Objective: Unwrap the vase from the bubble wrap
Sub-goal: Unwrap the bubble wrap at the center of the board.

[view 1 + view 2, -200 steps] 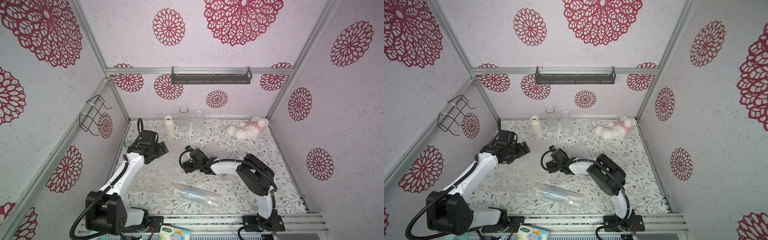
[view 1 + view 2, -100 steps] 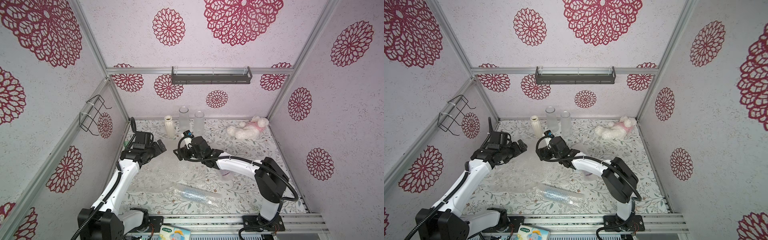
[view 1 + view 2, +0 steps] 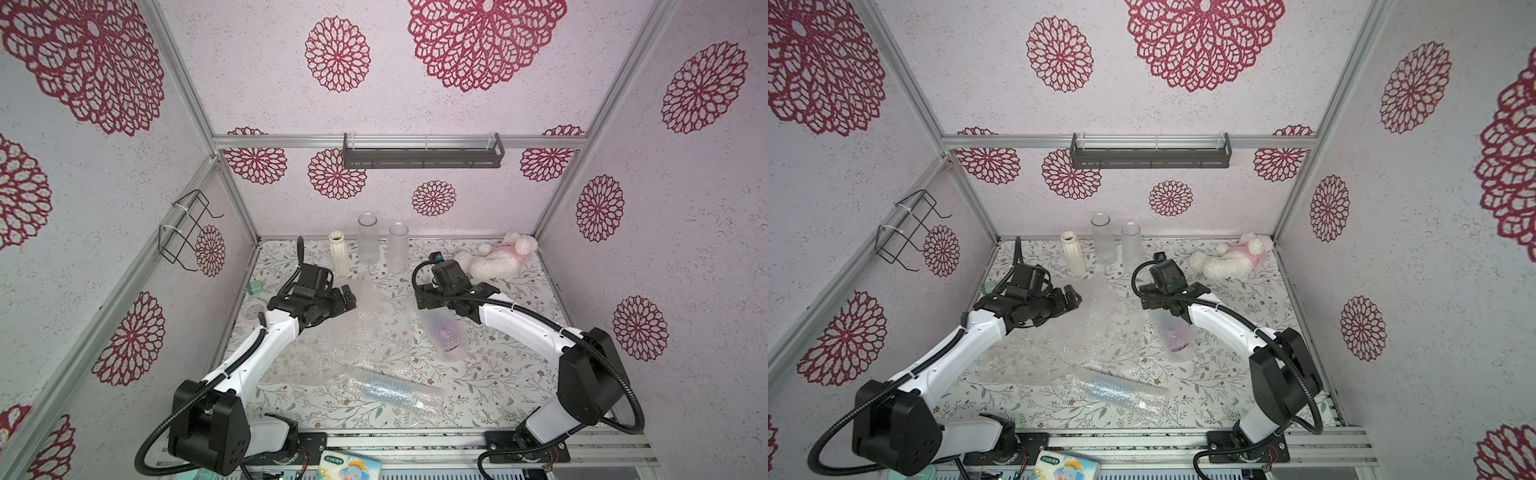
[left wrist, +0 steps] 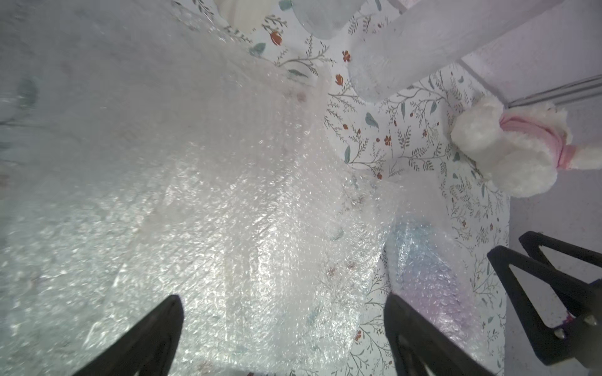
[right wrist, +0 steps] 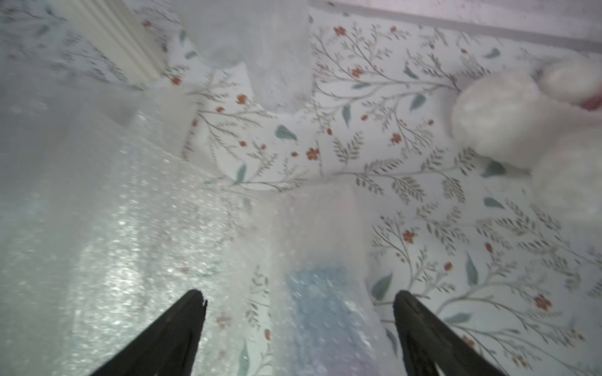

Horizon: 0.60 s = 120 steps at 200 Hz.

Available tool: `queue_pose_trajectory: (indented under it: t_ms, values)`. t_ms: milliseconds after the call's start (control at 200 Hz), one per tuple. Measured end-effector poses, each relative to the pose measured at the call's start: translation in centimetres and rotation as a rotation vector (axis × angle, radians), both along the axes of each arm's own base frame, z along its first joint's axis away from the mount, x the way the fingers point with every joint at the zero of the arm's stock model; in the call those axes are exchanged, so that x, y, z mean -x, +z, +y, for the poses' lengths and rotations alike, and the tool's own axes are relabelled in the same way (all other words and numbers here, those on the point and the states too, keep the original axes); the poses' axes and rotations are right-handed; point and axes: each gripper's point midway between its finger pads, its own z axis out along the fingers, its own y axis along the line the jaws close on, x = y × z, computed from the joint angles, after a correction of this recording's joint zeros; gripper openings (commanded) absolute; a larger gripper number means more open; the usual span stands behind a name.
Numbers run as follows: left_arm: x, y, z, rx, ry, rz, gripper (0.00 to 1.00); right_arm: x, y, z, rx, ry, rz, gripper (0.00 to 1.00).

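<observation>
- The vase, tinted blue to purple, lies on its side in front of the plush, on the side toward the arm bases. It is not yet bare: wrap covers it.
- From the vase, the wrap runs out as 1 wide, nearly flat sheet, away from the plush and toward the left arm.
- The left gripper hangs over that sheet, well apart from the plush. Its jaws are spread wide with nothing between them.
- The right gripper hovers over the end of the vase nearer the plush. Its jaws are also parted and empty, and they straddle the covered vase without touching it.
- A 2nd wrapped bundle lies farther from the plush, at the front edge.
- Handling: the wrap looks light, limp, crinkly and slick. It will stretch and slide rather than push, and a flat edge gives little to pinch.
- The vase is probably glass, though the wrap blurs it. If so, it is hard, breakable and round, so it can roll when the sheet is tugged.
- Best hold: pinch a raised fold or corner of the sheet on the side away from the plush and peel it sideways. The other gripper should steady the vase lightly through the wrap, without squeezing it.
</observation>
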Motion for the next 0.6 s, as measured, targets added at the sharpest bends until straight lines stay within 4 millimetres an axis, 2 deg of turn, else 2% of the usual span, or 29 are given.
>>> queue_pose_trajectory:
  t_ms: [125, 310, 465, 600]
  values:
    - [-0.4, -1.4, -2.9, -0.013, -0.072, 0.029, 0.99, 1.3, -2.4, -2.6, 0.08, -0.017, 0.093, 0.97]
    - [-0.7, -3.3, -5.4, -0.019, -0.124, 0.058, 0.99, 3.2, -5.0, -4.2, 0.136, -0.021, 0.18, 0.99]
    - [-1.0, -4.2, -5.7, -0.019, -0.121, 0.073, 1.0, 4.6, -5.7, -3.6, 0.114, 0.01, 0.204, 0.99]
    - [-1.1, -4.5, -5.7, -0.023, -0.12, 0.078, 1.0, 6.2, -6.2, -2.3, 0.11, 0.054, 0.212, 0.99]
